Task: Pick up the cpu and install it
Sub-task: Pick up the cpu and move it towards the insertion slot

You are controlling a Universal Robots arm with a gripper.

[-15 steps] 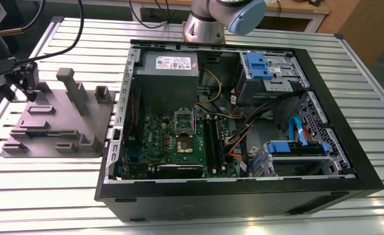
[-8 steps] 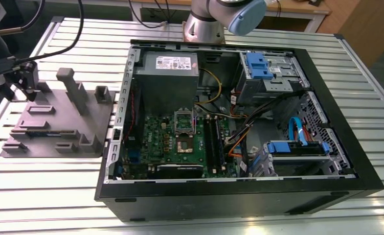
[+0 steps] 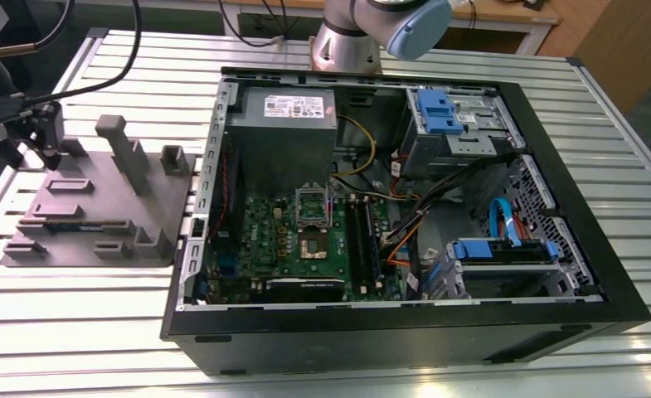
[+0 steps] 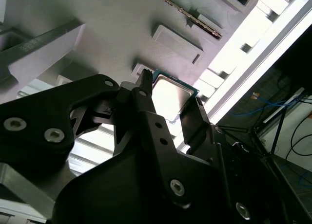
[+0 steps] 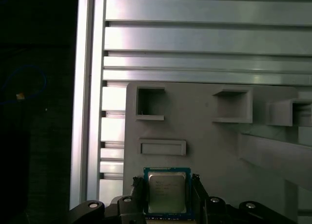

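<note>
The cpu [image 5: 166,196], a small square chip with a silver-grey top and a blue-green rim, sits between my gripper's [image 5: 166,181] two black fingers, which press on its opposite sides. In the second wrist view the cpu [image 4: 171,96] is held just over the grey fixture plate [image 4: 112,29], flanked by the fingers [image 4: 144,95]. In the exterior view my gripper [image 3: 33,159] hangs at the far corner of the grey fixture [image 3: 93,207], on that view's left. The green motherboard [image 3: 303,240] lies inside the open computer case, its socket [image 3: 312,245] uncovered with the metal frame [image 3: 313,199] raised.
The black computer case [image 3: 590,249] stands on the slatted aluminium table [image 3: 70,332]. Inside are a grey power supply box [image 3: 286,124], drive cages with blue clips [image 3: 447,112], and loose cables [image 3: 414,224]. The fixture carries upright posts [image 3: 120,149]. The arm's base [image 3: 347,41] stands behind the case.
</note>
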